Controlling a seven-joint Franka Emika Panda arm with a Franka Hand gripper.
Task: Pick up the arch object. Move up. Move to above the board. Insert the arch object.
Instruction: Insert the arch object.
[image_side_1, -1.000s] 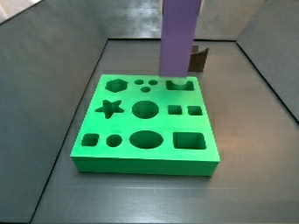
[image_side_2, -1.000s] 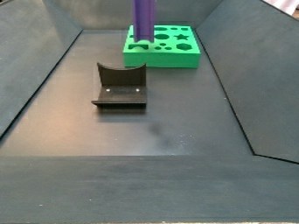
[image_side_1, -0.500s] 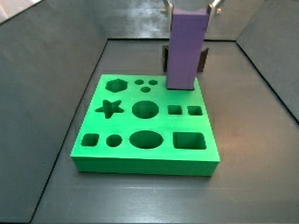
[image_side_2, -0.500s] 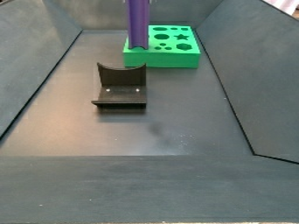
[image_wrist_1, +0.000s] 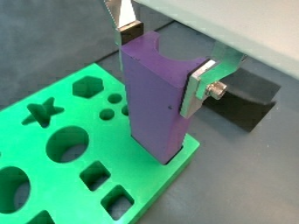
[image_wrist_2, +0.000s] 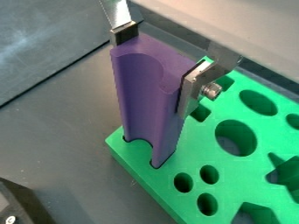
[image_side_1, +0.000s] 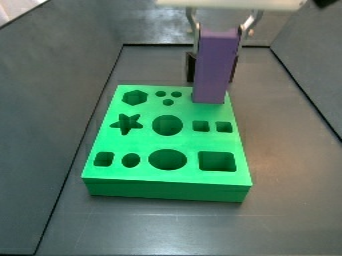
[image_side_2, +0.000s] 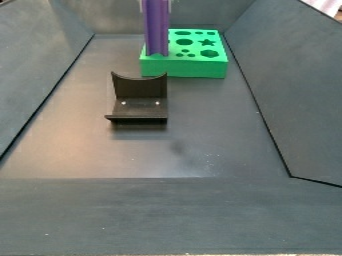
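The arch object (image_side_1: 214, 65), a tall purple slab, stands upright with its lower end in the notched hole at a corner of the green board (image_side_1: 147, 175). My gripper (image_side_1: 221, 22) is shut on its upper end. In both wrist views the silver fingers (image_wrist_1: 126, 31) (image_wrist_2: 122, 35) press the purple block (image_wrist_1: 158, 101) (image_wrist_2: 146, 105) from two sides, with the gripper (image_wrist_1: 163, 57) (image_wrist_2: 160, 59) above the board (image_wrist_1: 70, 171) (image_wrist_2: 239, 162). In a side view the block (image_side_2: 156, 25) rises from the near corner of the board (image_side_2: 194, 60); the gripper is out of frame there.
The dark fixture (image_side_2: 138, 98) stands on the grey floor in front of the board, and it also shows in the wrist views (image_wrist_1: 247, 98) (image_wrist_2: 17, 206). Grey walls enclose the floor on all sides. The board's star, hexagon, circle and square holes are unfilled.
The gripper has come down with the purple block. Its lower end has sunk from above the board's corner into the notched hole.
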